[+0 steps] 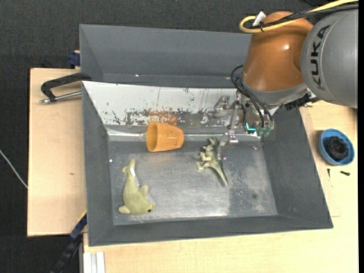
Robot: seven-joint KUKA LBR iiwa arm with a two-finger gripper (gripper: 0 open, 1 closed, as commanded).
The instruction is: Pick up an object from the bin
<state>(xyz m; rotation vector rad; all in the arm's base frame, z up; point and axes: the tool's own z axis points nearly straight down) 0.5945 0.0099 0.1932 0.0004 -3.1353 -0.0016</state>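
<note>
Spiky olive toy dinosaur (211,162) beside jaws, gape cannot be told; tapered orange cup (165,136) apart

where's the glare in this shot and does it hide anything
Camera view: white glare streaks the bin's back wall, with an orange smear reflected above the orange cup; nothing is hidden, the toy dinosaur and pale toy animal on the floor both lie out of it.

The gripper (236,134) hangs low at the far right of the bin (296,169), just above a small olive toy dinosaur (211,161); they may be touching, hard to say. An orange cup (165,136) lies tipped over further left, and a pale toy animal (135,192) lies near the front-left corner.
</note>
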